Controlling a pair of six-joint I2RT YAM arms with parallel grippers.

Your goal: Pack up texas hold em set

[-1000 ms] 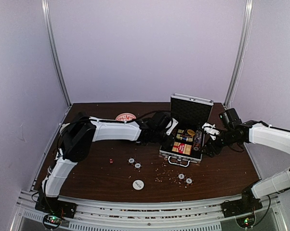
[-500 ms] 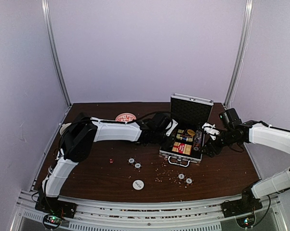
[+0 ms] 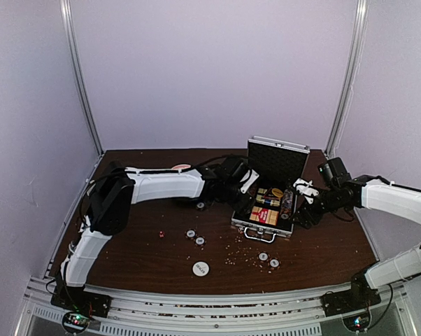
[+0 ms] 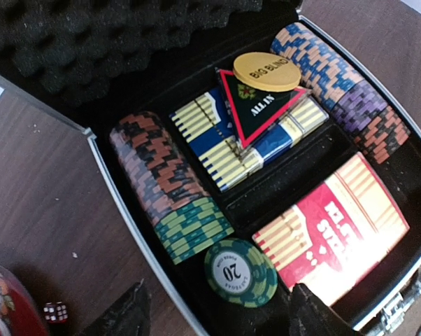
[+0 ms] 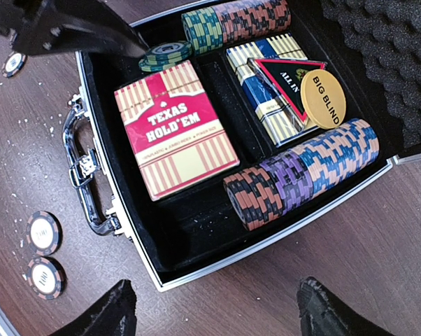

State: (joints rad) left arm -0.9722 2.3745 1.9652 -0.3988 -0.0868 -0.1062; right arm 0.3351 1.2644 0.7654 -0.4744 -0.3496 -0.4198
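Observation:
The silver briefcase (image 3: 261, 229) stands open on the table, its lid (image 3: 277, 161) upright. Inside lie a red card box (image 4: 334, 231), a blue card box (image 4: 228, 140), two rows of chips (image 4: 165, 185) and a yellow disc (image 4: 266, 71). My left gripper (image 4: 217, 318) hangs open over the case's left front corner. A green chip (image 4: 240, 273) lies flat in the case between its fingers (image 4: 123, 315), just released. My right gripper (image 5: 214, 308) is open and empty above the case's right rim (image 5: 266, 234). Loose chips (image 3: 190, 234), a white disc (image 3: 201, 268) and a red die (image 3: 161, 234) lie on the table.
Two more chips (image 3: 263, 257) lie in front of the case by its handle (image 5: 81, 175), among white crumbs. A red-white bowl (image 3: 182, 167) sits behind the left arm, mostly hidden. A second red die (image 4: 54, 311) rests on the wood left of the case.
My left gripper has opened and let go of the green chip, which now lies in the case. The left arm shifted slightly back. The right arm has not moved.

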